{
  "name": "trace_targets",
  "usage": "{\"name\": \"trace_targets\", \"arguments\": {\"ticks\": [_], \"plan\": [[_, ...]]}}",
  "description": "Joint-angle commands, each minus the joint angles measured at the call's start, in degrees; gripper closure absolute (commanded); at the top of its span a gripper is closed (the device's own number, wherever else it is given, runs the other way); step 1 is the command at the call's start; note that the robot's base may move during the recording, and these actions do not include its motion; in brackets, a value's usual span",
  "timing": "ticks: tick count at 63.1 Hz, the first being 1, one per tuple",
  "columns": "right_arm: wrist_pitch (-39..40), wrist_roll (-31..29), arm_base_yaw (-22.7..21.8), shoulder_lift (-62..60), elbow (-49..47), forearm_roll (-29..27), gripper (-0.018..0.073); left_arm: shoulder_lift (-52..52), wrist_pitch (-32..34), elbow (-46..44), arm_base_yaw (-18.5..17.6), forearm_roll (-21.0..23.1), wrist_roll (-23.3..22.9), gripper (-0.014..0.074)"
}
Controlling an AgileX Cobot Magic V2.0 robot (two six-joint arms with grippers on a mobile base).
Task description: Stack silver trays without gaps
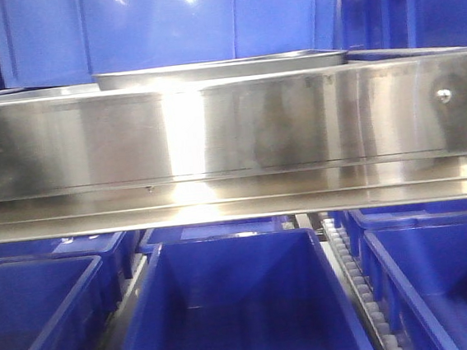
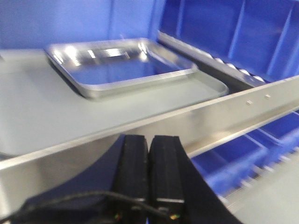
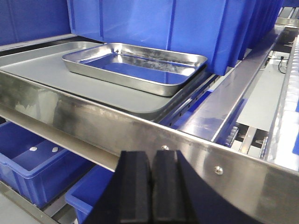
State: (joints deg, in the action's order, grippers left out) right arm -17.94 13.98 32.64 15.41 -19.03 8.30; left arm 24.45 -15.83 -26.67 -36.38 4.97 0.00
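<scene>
A silver tray (image 3: pixel 135 65) lies on a flat grey sheet on the steel shelf; one rim shows in the left wrist view (image 2: pixel 121 65). In the front view only its rim (image 1: pixel 219 67) shows above the rail. My left gripper (image 2: pixel 149 140) is shut and empty, low in front of the shelf's front rail, short of the tray. My right gripper (image 3: pixel 152 158) is shut and empty, also in front of and below the rail, with the tray beyond it to the left.
The long brushed-steel front rail (image 1: pixel 230 134) with rivets (image 3: pixel 217 170) runs across in front of the tray. Tall blue bins (image 3: pixel 154 23) stand behind the shelf. More blue bins (image 1: pixel 246 306) sit below, beside a roller track (image 1: pixel 360 287).
</scene>
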Motion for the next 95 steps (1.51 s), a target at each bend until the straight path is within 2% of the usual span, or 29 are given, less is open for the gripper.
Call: {"name": "trace_targets", "arguments": {"ticks": [1, 25, 32, 36, 38, 40, 85, 95], "plan": [[5.17, -0.51, -0.19, 0.42, -1.73, 0.97, 0.051, -4.1, 4.22, 0.15, 3.77, 1.77, 3.63, 0.0645], [5.17, -0.51, -0.19, 0.42, -1.73, 0.97, 0.051, -27.45, 4.72, 18.49, 23.91, 1.77, 3.95, 0.0645], [5.17, -0.52, -0.19, 0.42, -1.73, 0.97, 0.051, -26.89, 10.62, 23.7, 27.74, 1.77, 3.95, 0.0645], [5.17, -0.52, -0.19, 0.42, -1.68, 0.97, 0.051, -27.0, 16.17, 27.28, 29.15, 2.0, 3.95, 0.0645], [5.17, -0.52, -0.19, 0.42, -1.68, 0.97, 0.051, -27.0, 18.21, 28.49, 29.57, 2.0, 3.95, 0.0645], [5.17, -0.52, -0.19, 0.42, -1.68, 0.97, 0.051, -27.0, 15.83, 28.03, 29.88, 1.82, 3.95, 0.0645], [5.17, -0.52, -0.19, 0.42, -1.68, 0.97, 0.051, -27.0, 15.83, 28.15, 30.18, 1.77, 3.95, 0.0645], [5.11, -0.52, -0.31, 0.42, -1.67, 2.33, 0.051, -27.0, 15.83, 28.15, 30.18, 1.77, 3.95, 0.0645]]}}
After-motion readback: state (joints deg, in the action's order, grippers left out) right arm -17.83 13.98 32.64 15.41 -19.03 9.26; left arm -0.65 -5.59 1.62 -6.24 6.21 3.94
